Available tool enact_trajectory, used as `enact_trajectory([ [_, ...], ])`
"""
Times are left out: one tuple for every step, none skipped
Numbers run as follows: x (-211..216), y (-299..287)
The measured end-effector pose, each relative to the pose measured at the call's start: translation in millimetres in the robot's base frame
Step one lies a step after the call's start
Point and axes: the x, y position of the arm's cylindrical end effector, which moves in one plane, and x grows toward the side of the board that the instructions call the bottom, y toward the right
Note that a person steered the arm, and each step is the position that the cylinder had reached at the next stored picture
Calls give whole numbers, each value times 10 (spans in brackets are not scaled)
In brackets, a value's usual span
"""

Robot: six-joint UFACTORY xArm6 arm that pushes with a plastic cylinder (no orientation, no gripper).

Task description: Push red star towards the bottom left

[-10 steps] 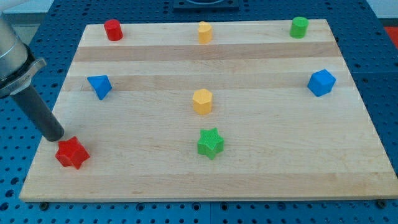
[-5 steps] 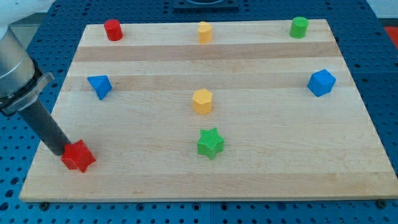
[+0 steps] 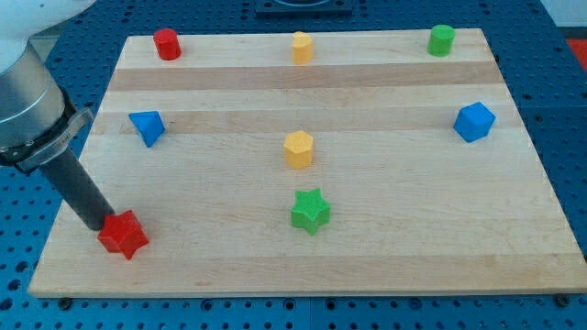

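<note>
Pale wooden board [image 3: 385, 247] now shows the small red star-shaped block [image 3: 124, 234] nudged rightward and slightly down from before, my tip [image 3: 95, 223] touching its ten-o'clock side (no gripper to report), so progress is off-course.

The small red star-shaped plastic block [image 3: 124, 234] lies flat on the pale wooden counter [image 3: 367, 247] in the lower left of the frame, close to the counter's left edge and a little above its bottom edge. Its blunt points spread outward, and its top face is lighter red than its shadowed sides. Its upper-left side touches the tool, the dark rod's lower end, my tip [image 3: 94, 223], which stands just to its upper left.
</note>
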Motion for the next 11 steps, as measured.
enact_trajectory([
  [-142,45],
  [-356,203],
  [-386,620],
  [-358,1054],
  [-139,1233],
  [86,1252],
  [106,1167],
  [117,1005],
  [139,801],
  [142,646],
  [142,639],
])
